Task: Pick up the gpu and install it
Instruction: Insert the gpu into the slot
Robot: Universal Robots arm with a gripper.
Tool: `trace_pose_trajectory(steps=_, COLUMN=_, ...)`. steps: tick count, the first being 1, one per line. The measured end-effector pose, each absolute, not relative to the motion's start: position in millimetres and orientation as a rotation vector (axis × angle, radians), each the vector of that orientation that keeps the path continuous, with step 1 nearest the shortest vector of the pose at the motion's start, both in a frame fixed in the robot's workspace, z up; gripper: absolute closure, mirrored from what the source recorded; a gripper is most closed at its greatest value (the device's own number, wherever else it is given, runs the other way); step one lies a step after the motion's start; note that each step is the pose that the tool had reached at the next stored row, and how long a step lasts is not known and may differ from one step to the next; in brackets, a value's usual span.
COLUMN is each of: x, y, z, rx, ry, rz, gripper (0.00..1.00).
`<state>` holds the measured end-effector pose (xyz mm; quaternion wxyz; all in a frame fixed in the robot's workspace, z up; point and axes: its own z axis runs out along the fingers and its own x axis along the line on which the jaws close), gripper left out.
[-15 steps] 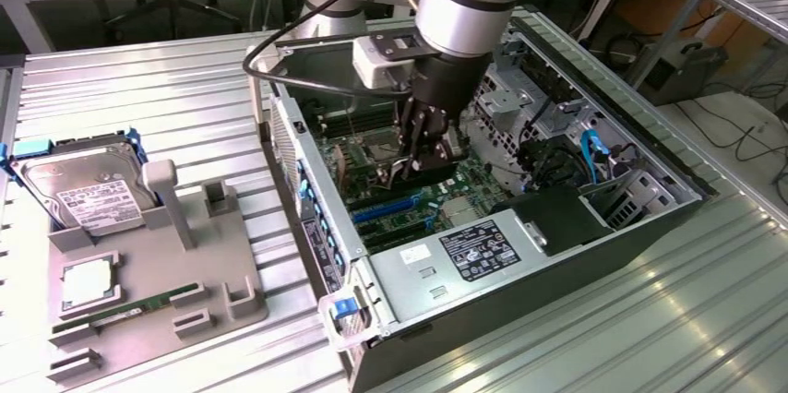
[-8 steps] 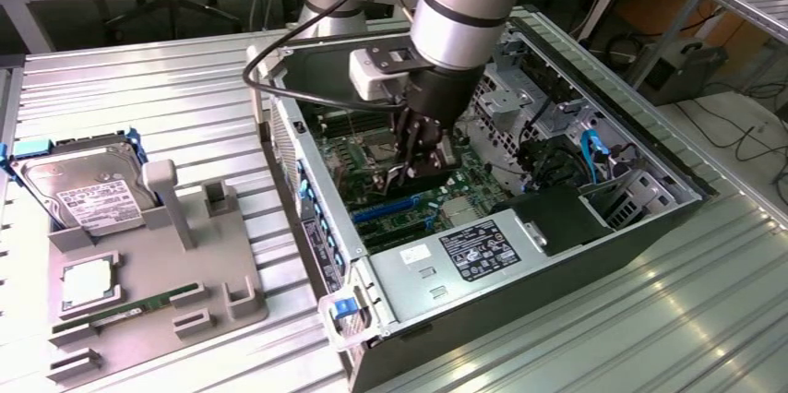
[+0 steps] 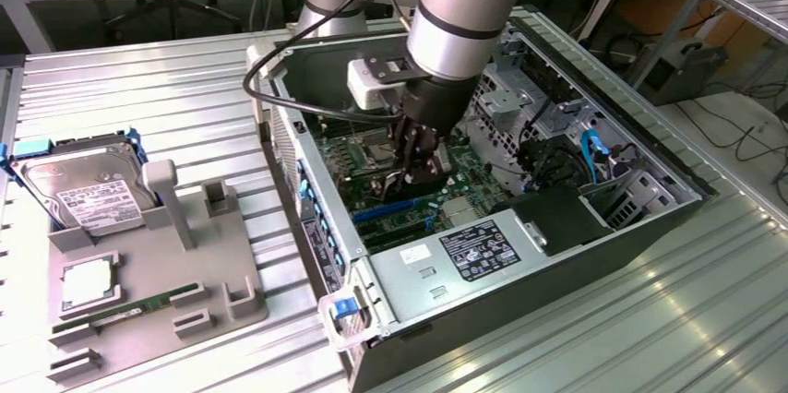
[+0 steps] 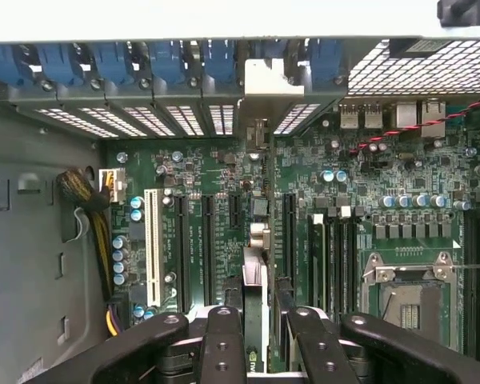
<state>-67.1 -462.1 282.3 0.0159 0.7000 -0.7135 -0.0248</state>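
Note:
My gripper (image 3: 412,172) is down inside the open computer case (image 3: 640,218), just above the green motherboard (image 4: 184,172). It is shut on the gpu (image 4: 256,268), a thin dark card that the wrist view shows edge-on between the black fingers (image 4: 222,344). The card stands upright along a black expansion slot on the motherboard. Its silvery end bracket (image 4: 266,80) sits against the case's rear slot openings. In the exterior view the gpu (image 3: 416,186) is a small dark block under the fingertips, over the blue slots (image 3: 382,210).
A grey holder (image 3: 161,291) on the exterior view's left carries the silver hard drive (image 3: 87,192), a green memory stick (image 3: 129,308) and a square chip (image 3: 89,282). Inside the case are the power supply (image 3: 474,250), drive cages (image 3: 530,98) and cables (image 3: 591,158).

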Motion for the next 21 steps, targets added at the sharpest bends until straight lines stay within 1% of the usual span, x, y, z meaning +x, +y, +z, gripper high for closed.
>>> trace_pose_trajectory(steps=21, x=-72.8, y=-458.8, z=265.6, rx=2.178, ry=-2.218, rz=-0.079, gripper=0.74)
